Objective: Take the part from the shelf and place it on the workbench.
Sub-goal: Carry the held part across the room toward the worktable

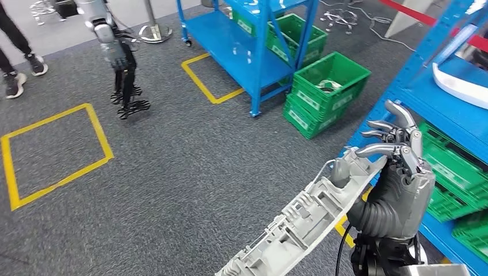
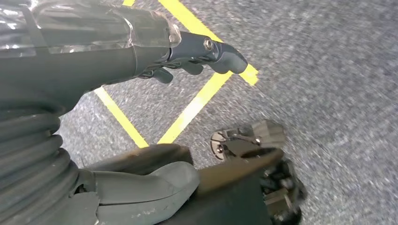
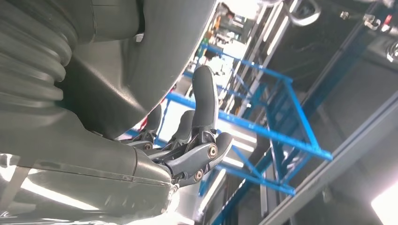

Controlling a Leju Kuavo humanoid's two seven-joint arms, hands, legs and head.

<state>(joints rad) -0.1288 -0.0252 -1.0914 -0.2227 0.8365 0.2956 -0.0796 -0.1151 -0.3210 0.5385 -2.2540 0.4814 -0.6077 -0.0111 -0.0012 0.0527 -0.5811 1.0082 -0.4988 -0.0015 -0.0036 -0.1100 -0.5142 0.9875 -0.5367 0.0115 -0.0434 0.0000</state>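
Right hand (image 1: 397, 167) grips the part (image 1: 311, 215), a long grey ribbed plastic moulding, at its upper end; fingers curl over the top edge. Part slants down toward the lower frame edge, held in the air over grey carpet, beside the blue shelf (image 1: 429, 95). Green crates (image 1: 328, 92) sit on the floor near a second blue rack (image 1: 253, 46). Left hand (image 1: 121, 60) hangs over the carpet, holding nothing, fingers pointing down and slightly parted. Yellow tape squares (image 1: 54, 152) mark the floor. A person's feet (image 1: 20, 72) at far left

Long grey ribbed plastic part (image 1: 305, 227), tilted, held above the carpet
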